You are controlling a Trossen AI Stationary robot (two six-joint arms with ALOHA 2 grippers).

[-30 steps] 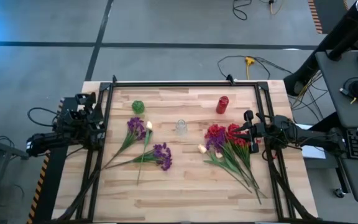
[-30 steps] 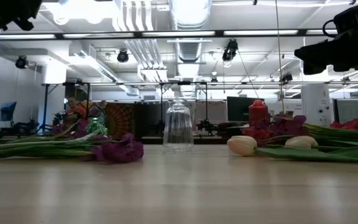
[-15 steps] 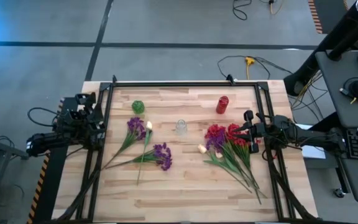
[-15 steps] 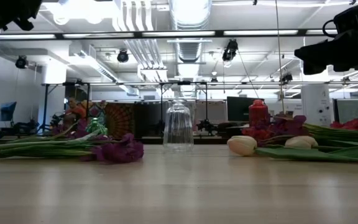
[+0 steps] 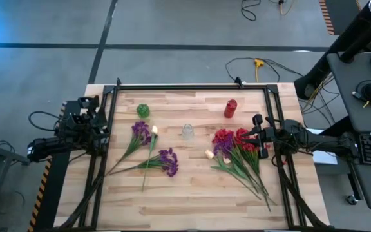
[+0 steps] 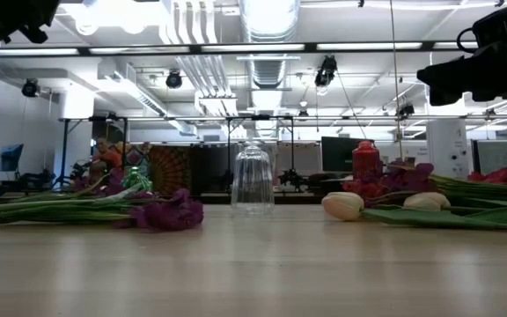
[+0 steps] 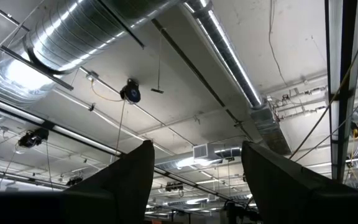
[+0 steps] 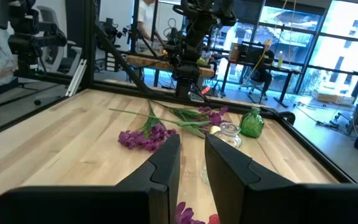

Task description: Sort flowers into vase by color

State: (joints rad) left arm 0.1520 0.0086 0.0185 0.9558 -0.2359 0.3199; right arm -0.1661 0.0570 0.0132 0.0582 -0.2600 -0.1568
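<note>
Sorting has not begun: the flowers (image 5: 237, 154) lie loose either side of the clear vase (image 5: 187, 131). The right gripper (image 5: 257, 137), fingers slightly parted, hovers right of it over red blooms and should descend; the left gripper (image 7: 194, 180) waits far left, spread.

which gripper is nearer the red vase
Right. The right gripper sits at the table's right edge, just below the red vase; the left gripper is across the table at the left edge.

No lettering, label, brand, number or sign can be read anywhere in these views: not on the table, the vases, the arms, or the room beyond. Anything that might carry print out there is too small or blurred to make out.
</note>
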